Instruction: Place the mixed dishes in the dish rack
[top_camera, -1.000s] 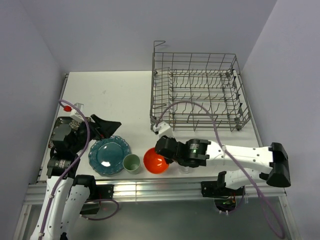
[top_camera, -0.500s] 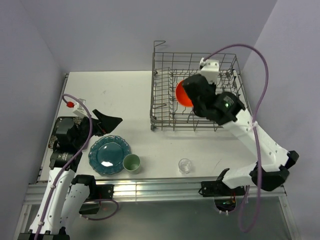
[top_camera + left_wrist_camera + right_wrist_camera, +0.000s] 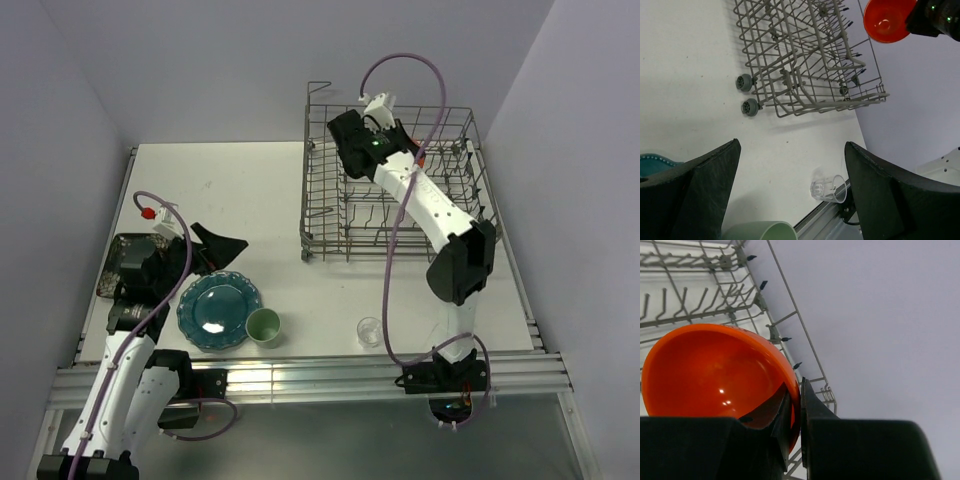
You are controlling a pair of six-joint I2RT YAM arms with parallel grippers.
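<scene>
Teal scalloped plate (image 3: 218, 311), pale green cup (image 3: 263, 326) and small clear glass (image 3: 370, 331) sit near the table (image 3: 250, 190)'s front edge, the cup just beside the plate. The left gripper (image 3: 791, 150) hangs beside the plate, spread wide and empty. Farther back, the right gripper (image 3: 795, 405) pinches the orange-red bowl (image 3: 710, 375)'s rim, holding it over the dish rack (image 3: 455, 215)'s far end.

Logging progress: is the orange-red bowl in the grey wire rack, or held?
Held: the right gripper pinches the orange-red bowl by its rim, clear of the dish rack in the left wrist view.
</scene>
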